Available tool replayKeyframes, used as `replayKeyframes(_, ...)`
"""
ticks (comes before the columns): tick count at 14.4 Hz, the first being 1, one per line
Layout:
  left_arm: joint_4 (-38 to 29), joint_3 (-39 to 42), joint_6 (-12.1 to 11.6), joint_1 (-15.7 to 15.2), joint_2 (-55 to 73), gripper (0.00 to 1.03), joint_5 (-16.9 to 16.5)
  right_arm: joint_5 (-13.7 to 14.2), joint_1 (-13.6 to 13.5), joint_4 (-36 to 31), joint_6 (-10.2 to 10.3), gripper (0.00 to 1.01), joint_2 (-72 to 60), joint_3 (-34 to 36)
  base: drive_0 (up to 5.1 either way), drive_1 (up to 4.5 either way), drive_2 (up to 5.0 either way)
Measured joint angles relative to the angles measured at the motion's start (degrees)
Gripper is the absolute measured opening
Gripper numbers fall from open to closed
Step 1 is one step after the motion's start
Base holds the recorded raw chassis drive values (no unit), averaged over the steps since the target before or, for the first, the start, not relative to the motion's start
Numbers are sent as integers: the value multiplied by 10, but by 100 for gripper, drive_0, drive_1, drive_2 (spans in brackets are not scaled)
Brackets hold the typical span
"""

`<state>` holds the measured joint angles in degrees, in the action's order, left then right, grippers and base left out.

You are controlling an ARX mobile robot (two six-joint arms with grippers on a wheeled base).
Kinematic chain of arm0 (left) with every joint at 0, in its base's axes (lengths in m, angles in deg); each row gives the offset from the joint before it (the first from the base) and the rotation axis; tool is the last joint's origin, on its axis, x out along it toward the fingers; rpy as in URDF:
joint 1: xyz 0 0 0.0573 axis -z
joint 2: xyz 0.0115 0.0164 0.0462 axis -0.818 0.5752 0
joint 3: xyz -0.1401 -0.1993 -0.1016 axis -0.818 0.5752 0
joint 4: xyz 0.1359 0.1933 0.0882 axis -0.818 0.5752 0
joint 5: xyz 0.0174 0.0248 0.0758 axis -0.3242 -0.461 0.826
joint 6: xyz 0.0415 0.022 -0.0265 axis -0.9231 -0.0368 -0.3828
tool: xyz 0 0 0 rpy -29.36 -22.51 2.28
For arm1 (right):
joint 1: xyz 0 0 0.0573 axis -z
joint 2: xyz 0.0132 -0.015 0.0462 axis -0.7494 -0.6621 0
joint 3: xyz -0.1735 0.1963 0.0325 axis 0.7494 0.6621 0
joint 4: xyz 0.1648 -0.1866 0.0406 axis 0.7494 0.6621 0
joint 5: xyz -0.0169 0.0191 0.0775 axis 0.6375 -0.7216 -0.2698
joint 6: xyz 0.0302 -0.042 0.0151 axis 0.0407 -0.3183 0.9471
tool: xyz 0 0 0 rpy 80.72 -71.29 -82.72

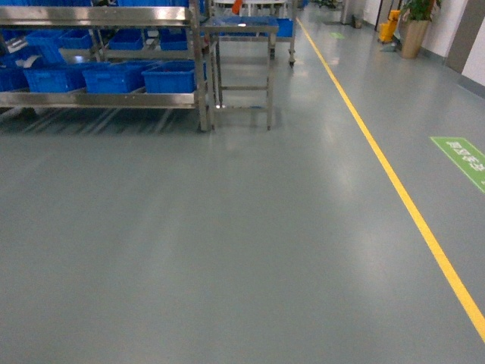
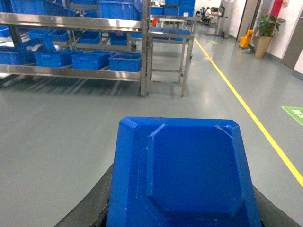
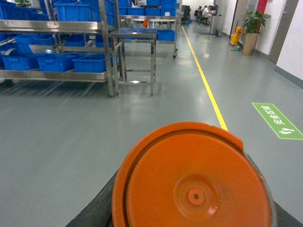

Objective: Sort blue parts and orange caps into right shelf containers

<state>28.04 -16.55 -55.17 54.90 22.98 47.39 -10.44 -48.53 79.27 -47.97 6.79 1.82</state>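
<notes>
Containers sit on shelf, far left.

Little can be read here. A green floor sign lies on the grey floor to the right of the yellow line; it carries white characters and small white footprint marks, but the characters are too blurred to make out. A smaller green marking lies far down the aisle, also unreadable. No other text, number or brand shows.
</notes>
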Motion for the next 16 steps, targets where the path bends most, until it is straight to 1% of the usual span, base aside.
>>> replayKeyframes(16,0,0,0,0,0,43,-1,0,0,-3,0,45,0,0,2,432,-428)
